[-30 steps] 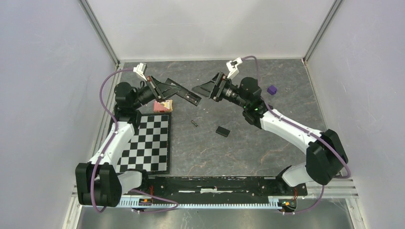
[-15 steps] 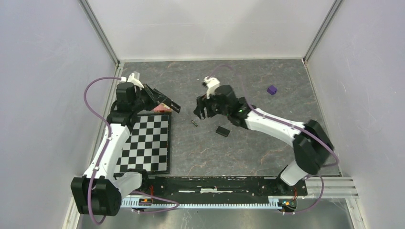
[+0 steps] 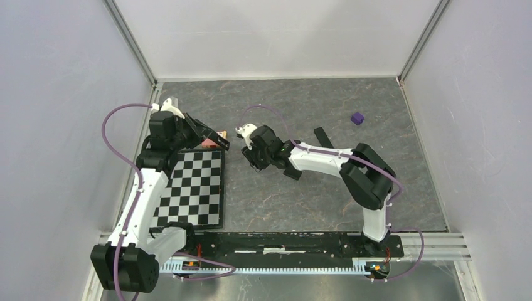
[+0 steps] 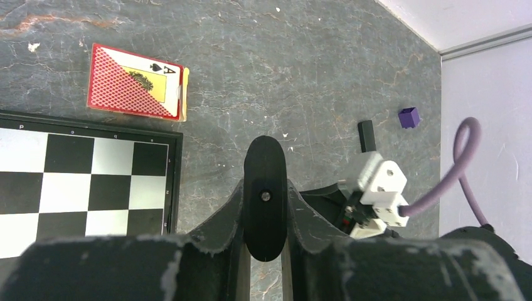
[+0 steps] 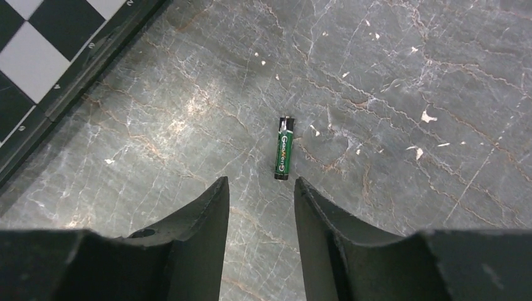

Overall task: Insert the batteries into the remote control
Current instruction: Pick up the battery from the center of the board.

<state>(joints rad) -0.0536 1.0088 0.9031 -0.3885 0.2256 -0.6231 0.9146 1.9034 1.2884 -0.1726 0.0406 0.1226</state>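
Left of table centre, toward 9 o'clock, the right claw (image 3: 253,157) now hangs low over the battery (image 5: 283,157), having swung down from its raised spot near 12 o'clock a second ago. Its jaws, wide then, have narrowed to about half; they stand apart with nothing between them. In the right wrist view the battery lies flat on the table (image 5: 408,75) just past the fingertips at 12 o'clock. Its length runs 12 to 6, in line with the gap.

The left claw (image 4: 265,191) has pulled back toward 10 o'clock, by the chessboard (image 3: 194,182) corner. It stays pinched on a slim black piece seen end-on, most likely the remote (image 4: 264,163). A second black bar (image 3: 323,137) lies on the table at 2 o'clock of the right claw.

This reads as the start of a pick. The battery is not gripped yet, and the tips probably need to advance over it before closing further.
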